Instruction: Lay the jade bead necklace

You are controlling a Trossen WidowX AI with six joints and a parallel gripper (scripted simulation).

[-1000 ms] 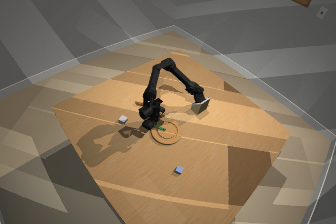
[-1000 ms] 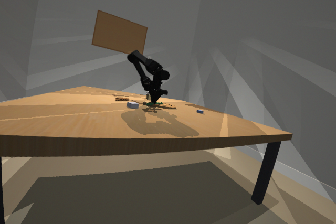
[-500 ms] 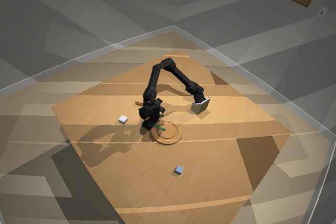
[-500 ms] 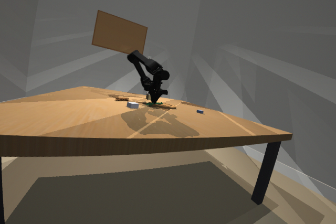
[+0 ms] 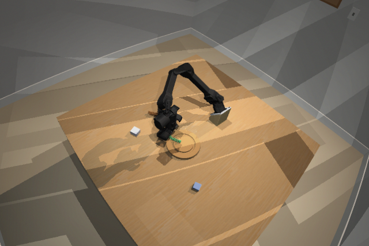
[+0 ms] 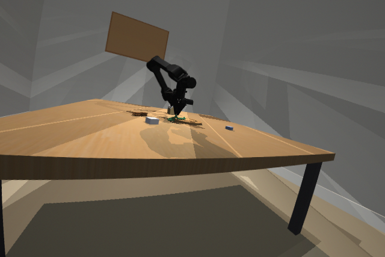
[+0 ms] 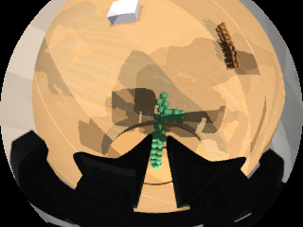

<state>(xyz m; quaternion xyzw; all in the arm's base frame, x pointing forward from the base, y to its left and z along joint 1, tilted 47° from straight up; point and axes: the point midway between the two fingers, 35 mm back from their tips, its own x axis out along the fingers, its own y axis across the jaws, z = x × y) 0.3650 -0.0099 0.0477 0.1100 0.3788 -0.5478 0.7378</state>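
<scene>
One black robot arm is standing near the middle of a wooden desk (image 5: pixel 238 195), bending over and reaching down with its jaws pointing at the surface. The single gripper (image 7: pixel 157 159) is pinching one jade bead necklace (image 7: pixel 159 131), its jaws pressed in on a strand of green beads running up between the two dark fingers. In the wrist view the strand is lying in a straight line with a short branch of beads crossing it near the far end.

One round bead board (image 5: pixel 184 147), a flat tan disc with a dark circular groove, is lying just beside the gripper, toward the middle of the desk. The green necklace (image 5: pixel 174 139) is resting across the board's rim on the side nearest the gripper, not following the groove.

There are two small blocks: one white block (image 5: pixel 135 131) lying toward the left edge of the desk in the top view, and one blue block (image 5: pixel 196 186) lying well apart from the board, toward the near edge. One brown bead strand (image 7: pixel 227 45) is lying behind the gripper. One grey stand (image 5: pixel 220 116) is sitting under the arm's base
</scene>
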